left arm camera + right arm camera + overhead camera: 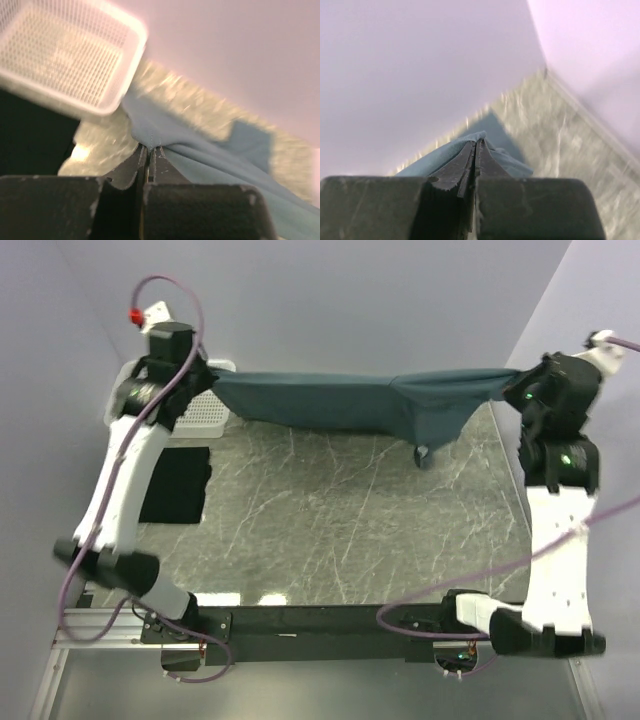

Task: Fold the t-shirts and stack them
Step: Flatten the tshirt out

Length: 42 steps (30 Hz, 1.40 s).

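Overhead, slate-blue t-shirt (pixel 330 405) hung between left and right jaws — both clamped on it (wrist views), black t-shirt (pixel 178 485) flat.

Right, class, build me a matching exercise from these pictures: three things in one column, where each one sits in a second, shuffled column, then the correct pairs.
Things
1. slate-blue cloth t-shirt
2. black cloth t-shirt
3. white plastic lattice basket

Places
A. lying flat on the left side of the grey marbled table
B. stretched in the air between the left claw and the right claw
C. at the table's far left corner

Pairs: 1-B, 2-A, 3-C
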Available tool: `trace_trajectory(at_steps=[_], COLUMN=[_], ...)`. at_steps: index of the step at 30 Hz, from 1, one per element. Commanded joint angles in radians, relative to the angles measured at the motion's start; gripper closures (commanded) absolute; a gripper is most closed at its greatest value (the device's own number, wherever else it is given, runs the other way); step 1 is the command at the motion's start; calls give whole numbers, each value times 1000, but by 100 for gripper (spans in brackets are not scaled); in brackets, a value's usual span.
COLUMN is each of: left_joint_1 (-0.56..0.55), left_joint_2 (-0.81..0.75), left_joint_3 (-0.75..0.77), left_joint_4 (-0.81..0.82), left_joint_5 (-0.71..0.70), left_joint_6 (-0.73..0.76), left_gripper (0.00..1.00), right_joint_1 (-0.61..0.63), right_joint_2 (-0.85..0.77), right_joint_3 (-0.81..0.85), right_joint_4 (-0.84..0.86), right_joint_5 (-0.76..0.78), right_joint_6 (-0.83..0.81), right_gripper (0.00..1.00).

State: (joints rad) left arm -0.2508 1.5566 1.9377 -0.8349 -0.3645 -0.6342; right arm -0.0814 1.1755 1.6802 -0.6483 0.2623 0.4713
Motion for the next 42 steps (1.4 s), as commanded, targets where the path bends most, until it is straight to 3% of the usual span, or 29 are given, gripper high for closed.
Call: trace_trajectory(at_steps=[1, 5, 8, 19, 24, 28, 32, 36, 42], left_joint_1=[2, 2, 2, 2, 2, 2, 2, 4, 16], left_joint_2=[-211, -470, -576, -587, -494, -411, -210, 6, 362], left_joint_3=[-12, -123, -149, -60, -199, -460, -572, -571, -371], left_joint_4=[83, 184, 206, 109, 184, 353, 524, 626, 654], left_joint_5=[-79, -120, -103, 64, 108, 99, 55, 21, -1], left_joint_6=[88, 159, 208, 266, 269, 257, 246, 257, 294], left_gripper=[100, 100, 100, 100, 100, 99, 99, 99, 99], right_joint_1=[-18, -18, -20, -18, -18, -18, -3, 38, 43], right_joint_2=[-135, -261, -338, -353, -292, -245, -159, 34, 358], right_joint_3=[98, 118, 153, 268, 104, -124, -335, -479, -447], right_joint_4=[32, 67, 84, 137, 214, 352, 522, 698, 776], right_joint_5=[139, 169, 184, 206, 149, 88, 45, 34, -1], right_joint_6=[-173, -305, -391, -615, -629, -620, -626, -609, -566], right_gripper=[100, 100, 100, 100, 100, 100, 100, 100, 100])
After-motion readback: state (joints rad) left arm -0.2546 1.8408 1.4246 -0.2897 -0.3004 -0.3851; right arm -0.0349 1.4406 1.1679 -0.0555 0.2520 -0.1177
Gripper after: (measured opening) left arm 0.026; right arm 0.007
